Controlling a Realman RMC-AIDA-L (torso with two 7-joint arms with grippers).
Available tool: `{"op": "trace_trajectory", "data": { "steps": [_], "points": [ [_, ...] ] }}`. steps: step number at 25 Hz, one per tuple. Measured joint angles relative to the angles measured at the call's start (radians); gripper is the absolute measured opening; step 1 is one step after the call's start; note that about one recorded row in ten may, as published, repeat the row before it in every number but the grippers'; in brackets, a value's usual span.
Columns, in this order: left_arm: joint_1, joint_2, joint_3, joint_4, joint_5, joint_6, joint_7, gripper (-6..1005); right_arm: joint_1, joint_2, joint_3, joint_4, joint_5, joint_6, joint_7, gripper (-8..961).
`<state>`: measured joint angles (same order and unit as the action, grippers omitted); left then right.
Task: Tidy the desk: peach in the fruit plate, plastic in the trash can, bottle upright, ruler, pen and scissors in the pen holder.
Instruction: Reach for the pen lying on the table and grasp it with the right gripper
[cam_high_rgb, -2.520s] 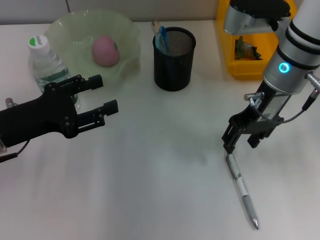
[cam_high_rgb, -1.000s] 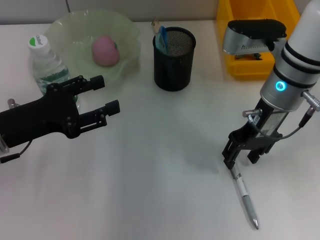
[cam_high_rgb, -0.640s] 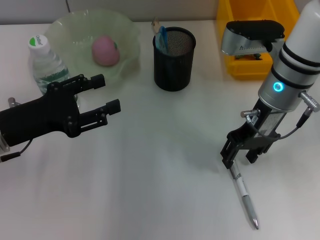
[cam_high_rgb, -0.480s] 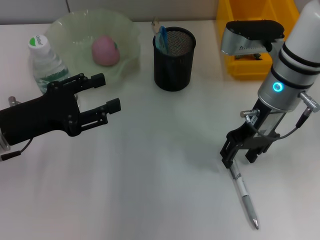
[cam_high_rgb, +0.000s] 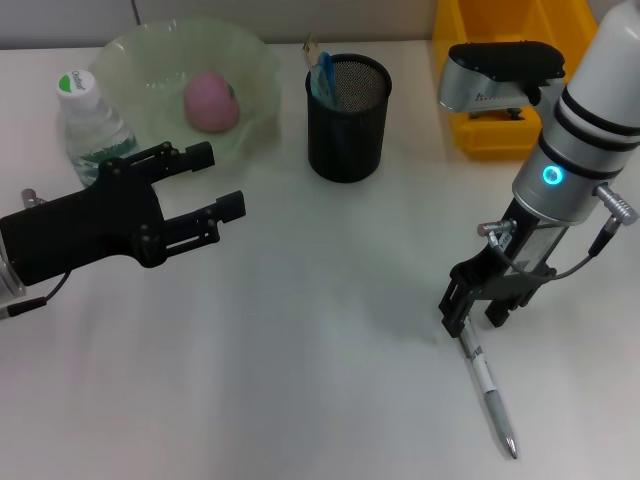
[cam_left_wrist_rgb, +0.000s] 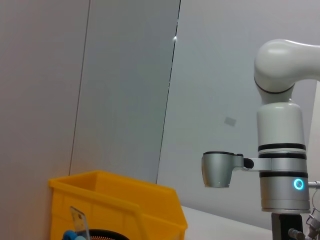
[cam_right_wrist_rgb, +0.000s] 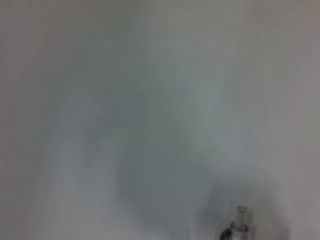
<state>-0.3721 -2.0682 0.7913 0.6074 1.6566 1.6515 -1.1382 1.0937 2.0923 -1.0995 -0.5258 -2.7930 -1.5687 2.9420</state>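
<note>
**Inspector A:** The slim silver pen (cam_high_rgb: 487, 384) lies flat on the white desk (cam_high_rgb: 320, 380), near the robot on its right side, well apart from the black mesh pen holder (cam_high_rgb: 347, 118). The right gripper (cam_high_rgb: 475, 303) stands over the pen's upper end, its fingers parted and straddling the barrel. Nothing is grasped yet.

**Inspector B:** And the risk?

**Inspector A:** The grip sits at the very end of the pen, not its middle. In his judgement, closing there could let the long free end swing or droop on lifting, or the round barrel could roll and squirt out from between the fingers. A tilted pen might then strike the holder's rim.

**Inspector B:** The other arm?

**Inspector A:** The left gripper (cam_high_rgb: 207, 194) hovers spread and empty beside the clear plastic bottle (cam_high_rgb: 92, 125) and the pale green fruit plate (cam_high_rgb: 255, 90) holding the pink peach (cam_high_rgb: 211, 100).
</note>
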Motion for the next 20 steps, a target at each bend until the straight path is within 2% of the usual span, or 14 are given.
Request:
{"op": "trace_trajectory", "data": {
  "steps": [4, 20],
  "points": [
    [-0.003, 0.0, 0.0, 0.0, -0.001, 0.0, 0.0, 724, -0.002, -0.002, -0.046, 0.0, 0.052, 0.0, -0.004, 451],
    [-0.004, 0.001, 0.001, 0.0, -0.002, -0.001, 0.0, 723, -0.005, -0.002, -0.059, 0.023, 0.062, -0.007, -0.004, 440]
  ]
}}
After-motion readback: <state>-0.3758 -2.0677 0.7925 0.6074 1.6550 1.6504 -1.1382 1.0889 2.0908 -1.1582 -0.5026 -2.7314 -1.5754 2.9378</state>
